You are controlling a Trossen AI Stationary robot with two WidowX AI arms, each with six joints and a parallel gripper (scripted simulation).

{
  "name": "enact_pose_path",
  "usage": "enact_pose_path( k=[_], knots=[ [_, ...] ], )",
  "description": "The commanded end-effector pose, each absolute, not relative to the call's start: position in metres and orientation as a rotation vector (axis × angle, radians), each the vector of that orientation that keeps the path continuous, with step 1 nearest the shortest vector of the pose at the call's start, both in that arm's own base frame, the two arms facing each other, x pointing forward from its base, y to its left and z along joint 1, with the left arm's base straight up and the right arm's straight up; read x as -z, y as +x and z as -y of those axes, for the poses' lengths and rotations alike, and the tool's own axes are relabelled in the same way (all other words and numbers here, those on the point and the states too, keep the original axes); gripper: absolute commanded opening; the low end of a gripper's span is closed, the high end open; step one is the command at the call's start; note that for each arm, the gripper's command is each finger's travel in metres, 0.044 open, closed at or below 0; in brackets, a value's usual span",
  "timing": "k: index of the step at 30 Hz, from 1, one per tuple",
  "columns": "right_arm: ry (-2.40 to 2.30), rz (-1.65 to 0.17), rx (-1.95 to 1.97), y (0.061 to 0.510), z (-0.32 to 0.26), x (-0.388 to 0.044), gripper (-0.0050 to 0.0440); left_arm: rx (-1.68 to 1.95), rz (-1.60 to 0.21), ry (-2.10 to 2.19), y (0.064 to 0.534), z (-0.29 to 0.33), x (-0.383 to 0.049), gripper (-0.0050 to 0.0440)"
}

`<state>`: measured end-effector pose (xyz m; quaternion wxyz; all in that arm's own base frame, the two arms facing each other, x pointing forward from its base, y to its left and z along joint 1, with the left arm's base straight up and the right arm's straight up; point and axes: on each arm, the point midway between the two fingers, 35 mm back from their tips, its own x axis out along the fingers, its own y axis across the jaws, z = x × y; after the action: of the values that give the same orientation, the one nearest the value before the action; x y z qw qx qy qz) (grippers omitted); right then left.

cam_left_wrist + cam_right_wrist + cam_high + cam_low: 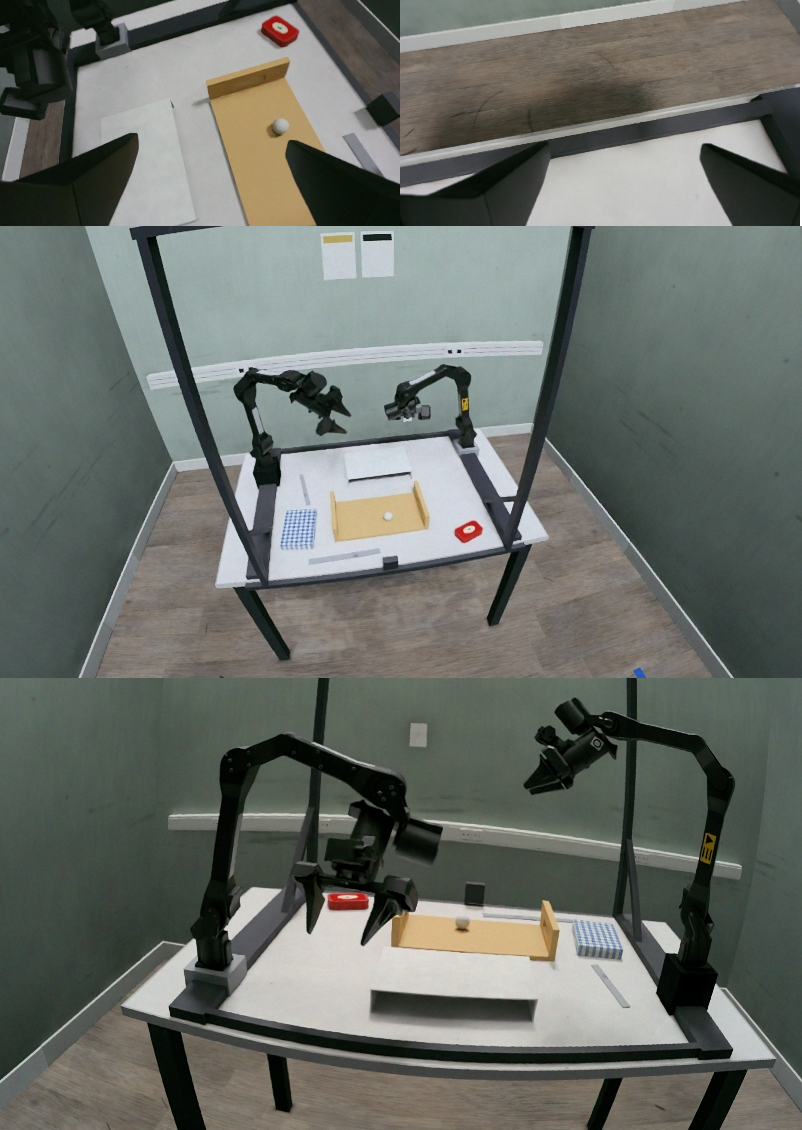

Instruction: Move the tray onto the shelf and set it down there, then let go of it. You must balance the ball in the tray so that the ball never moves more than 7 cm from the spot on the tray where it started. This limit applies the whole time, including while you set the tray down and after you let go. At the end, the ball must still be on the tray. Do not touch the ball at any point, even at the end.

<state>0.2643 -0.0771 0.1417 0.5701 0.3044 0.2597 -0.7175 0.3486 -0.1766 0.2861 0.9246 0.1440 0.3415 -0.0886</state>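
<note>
Two end effectors: both open, fingers apart, nothing clamped. You have no grip on the tray.
Left end effector (348, 423) (528, 789) (212, 139): raised above the desk (438, 461) (314, 992) (150, 82) (625, 190), tilted down. Its wrist camera gives you tray, ball and shelf between and beyond the fingers.
Right end effector (408, 415) (336, 937) (625, 145): also up in the air, fingers pointing down. Its wrist camera shows you desk edge and floor, no part of the tray.
Tray (365, 517) (477, 939) (250, 135): flat on the desk, tan, one upright wall at each end, long sides open. Not on the shelf; you have it just beside it.
Ball (388, 516) (462, 922) (281, 126): white, on the tray floor, a bit toward the right arm's end wall, touching neither wall.
Shelf (377, 463) (457, 975) (150, 160): low, white, top bare, open front visible to you in the exterior view.
Red box (468, 531) (348, 901) (280, 31): on the desk, right arm's side, apart from the tray.
Checked block (298, 529) (597, 939): blue and white, on the desk, left arm's side, near the tray's other end.
Grey strips: two, flat on the desk, both apart from the tray.
</note>
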Motion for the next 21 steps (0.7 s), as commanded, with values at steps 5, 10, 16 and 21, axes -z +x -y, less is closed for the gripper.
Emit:
enact_pose_path(
  k=[5,10,16,21],
  knots=[
    [0.737,-0.590,1.672,0.2658,0.0772,-0.1482,0.0400,0.182,-0.672,0.279,0.3474,0.1755,-0.2979,0.0400],
    [0.737,-0.590,1.672,0.2658,0.0772,-0.1482,0.0400,0.182,-0.672,0.279,0.3474,0.1755,-0.2979,0.0400],
    [0.737,-0.590,1.672,0.2658,0.0772,-0.1482,0.0400,0.182,-0.672,0.279,0.3474,0.1755,-0.2979,0.0400],
    [0.736,-0.589,1.672,0.2659,0.0773,-0.1486,0.0400,0.182,-0.670,0.278,0.3474,0.1754,-0.2987,0.0178]
  ],
)
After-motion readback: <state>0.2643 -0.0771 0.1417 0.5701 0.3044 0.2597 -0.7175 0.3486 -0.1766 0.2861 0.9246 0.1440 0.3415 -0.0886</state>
